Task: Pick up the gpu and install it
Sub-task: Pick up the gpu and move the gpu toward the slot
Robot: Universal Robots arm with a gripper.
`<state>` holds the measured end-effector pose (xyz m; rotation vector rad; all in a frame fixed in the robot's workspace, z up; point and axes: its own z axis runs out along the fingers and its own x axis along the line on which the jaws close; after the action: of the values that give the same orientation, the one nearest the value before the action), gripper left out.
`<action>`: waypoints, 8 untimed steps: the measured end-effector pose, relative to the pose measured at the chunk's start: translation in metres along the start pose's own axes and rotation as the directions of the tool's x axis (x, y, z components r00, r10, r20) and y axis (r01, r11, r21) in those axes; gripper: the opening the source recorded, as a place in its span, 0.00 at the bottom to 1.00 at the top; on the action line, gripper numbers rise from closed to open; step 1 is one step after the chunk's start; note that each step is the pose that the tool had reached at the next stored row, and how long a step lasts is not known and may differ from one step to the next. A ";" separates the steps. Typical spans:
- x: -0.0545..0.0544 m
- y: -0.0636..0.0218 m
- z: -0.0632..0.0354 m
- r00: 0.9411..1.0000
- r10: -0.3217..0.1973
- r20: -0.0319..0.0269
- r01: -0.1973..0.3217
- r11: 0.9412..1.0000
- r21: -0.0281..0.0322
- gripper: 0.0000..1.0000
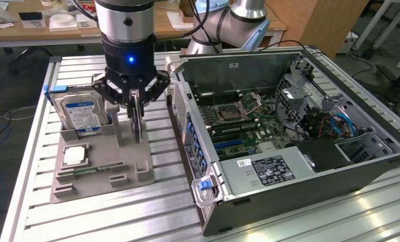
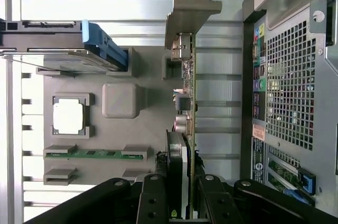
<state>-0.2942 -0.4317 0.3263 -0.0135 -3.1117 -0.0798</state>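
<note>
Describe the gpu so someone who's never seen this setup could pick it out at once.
Find the open computer case; on the exterior view's left of it lies a grey tray. The gpu stands on edge over that tray, gripped by the fingers. Unlike the labelled hard drive beside it, it is thin, with a silver bracket at one end.

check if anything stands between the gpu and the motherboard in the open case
The gripper is shut on the gpu, upright over the gray tray. The perforated rear wall of the case stands between card and motherboard, to the exterior view's right. The case is open on top; nothing visible covers the board.
</note>
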 end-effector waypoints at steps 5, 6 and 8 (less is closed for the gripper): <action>0.000 0.0005 -0.0089 1.000 0.000 0.000 0.000 1.000 -0.001 0.28; 0.000 0.0005 -0.0104 1.000 0.000 0.000 0.000 1.000 -0.001 0.28; 0.000 0.0006 -0.0123 1.000 0.000 0.000 0.000 1.000 -0.001 0.28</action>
<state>-0.2942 -0.4317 0.3386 -0.0134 -3.1116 -0.0811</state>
